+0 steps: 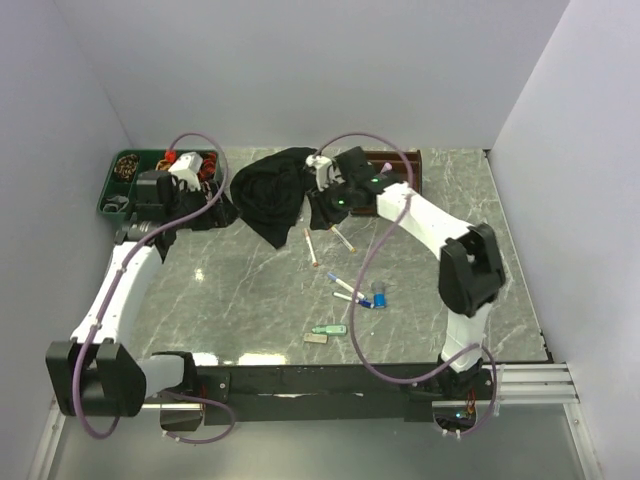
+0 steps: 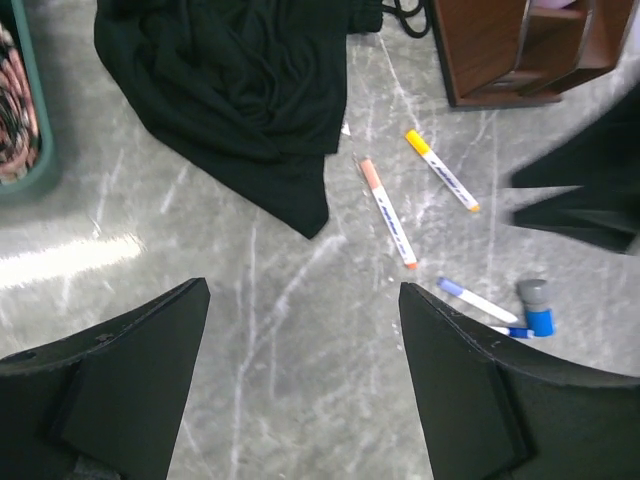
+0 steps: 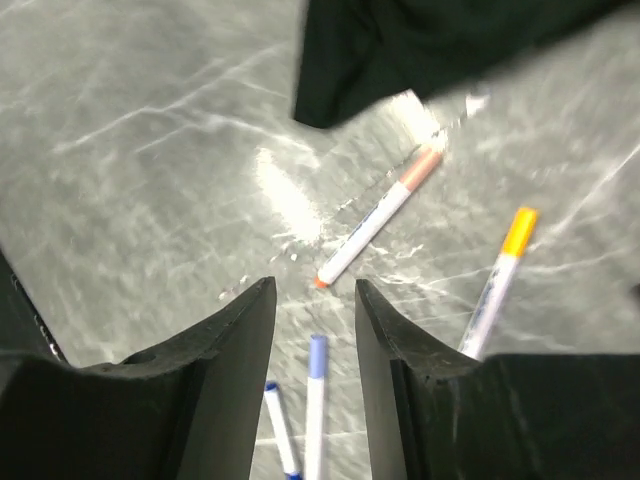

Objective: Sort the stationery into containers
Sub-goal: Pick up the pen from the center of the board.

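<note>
Several pieces of stationery lie loose on the marble table: an orange-capped pen (image 1: 311,247) (image 2: 387,212) (image 3: 375,220), a yellow-capped pen (image 1: 343,238) (image 2: 441,170) (image 3: 497,275), two blue-capped pens (image 1: 348,287) (image 3: 316,400), a blue-capped piece (image 1: 379,295) (image 2: 537,308), a green highlighter (image 1: 328,329) and a grey eraser (image 1: 316,339). The wooden organiser (image 1: 395,165) (image 2: 510,50) stands at the back, the green tray (image 1: 130,180) (image 2: 35,120) at the back left. My left gripper (image 1: 218,212) (image 2: 304,288) hangs open and empty beside the tray. My right gripper (image 1: 322,208) (image 3: 314,284) is open and empty, above the pens.
A large black cloth (image 1: 272,190) (image 2: 240,90) (image 3: 440,50) lies crumpled between the tray and the organiser, between my two grippers. The green tray holds several small items. White walls close in the table on three sides.
</note>
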You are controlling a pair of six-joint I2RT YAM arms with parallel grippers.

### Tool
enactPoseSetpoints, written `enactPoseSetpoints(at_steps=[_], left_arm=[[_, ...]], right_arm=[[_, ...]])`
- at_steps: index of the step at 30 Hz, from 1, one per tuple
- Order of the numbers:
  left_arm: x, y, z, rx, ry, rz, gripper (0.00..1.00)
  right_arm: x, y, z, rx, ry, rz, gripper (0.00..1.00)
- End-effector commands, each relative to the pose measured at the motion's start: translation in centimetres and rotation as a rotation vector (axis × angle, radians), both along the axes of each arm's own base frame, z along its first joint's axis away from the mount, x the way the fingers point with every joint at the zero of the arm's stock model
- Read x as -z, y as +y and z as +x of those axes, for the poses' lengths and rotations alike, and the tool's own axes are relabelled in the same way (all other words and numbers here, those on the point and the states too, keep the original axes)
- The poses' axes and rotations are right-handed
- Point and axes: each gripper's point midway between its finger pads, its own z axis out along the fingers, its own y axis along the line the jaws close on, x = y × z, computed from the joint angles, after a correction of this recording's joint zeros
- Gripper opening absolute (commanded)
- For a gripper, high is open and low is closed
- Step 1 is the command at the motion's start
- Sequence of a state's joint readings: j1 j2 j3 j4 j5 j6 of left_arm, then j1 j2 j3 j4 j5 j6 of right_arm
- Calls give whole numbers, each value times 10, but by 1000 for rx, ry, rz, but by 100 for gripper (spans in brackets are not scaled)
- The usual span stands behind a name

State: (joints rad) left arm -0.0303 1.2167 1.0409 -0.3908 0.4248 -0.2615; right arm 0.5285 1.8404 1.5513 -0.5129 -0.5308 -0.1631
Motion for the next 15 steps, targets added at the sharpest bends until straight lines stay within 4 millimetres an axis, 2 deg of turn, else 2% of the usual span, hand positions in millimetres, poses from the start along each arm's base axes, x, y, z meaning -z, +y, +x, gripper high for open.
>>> enactPoseSetpoints(at_steps=[1,5,15], left_arm=[[-8,3,-16,-39,-5,-69,83],[-1,21,-25,-100,9,-66,83],[5,42,-37,-184,27,-113,82]], right_arm=[[8,-6,24,269,72,-98,47],[23,0,35,388,108,-119,59],[71,27,34,407,167,-178,60]])
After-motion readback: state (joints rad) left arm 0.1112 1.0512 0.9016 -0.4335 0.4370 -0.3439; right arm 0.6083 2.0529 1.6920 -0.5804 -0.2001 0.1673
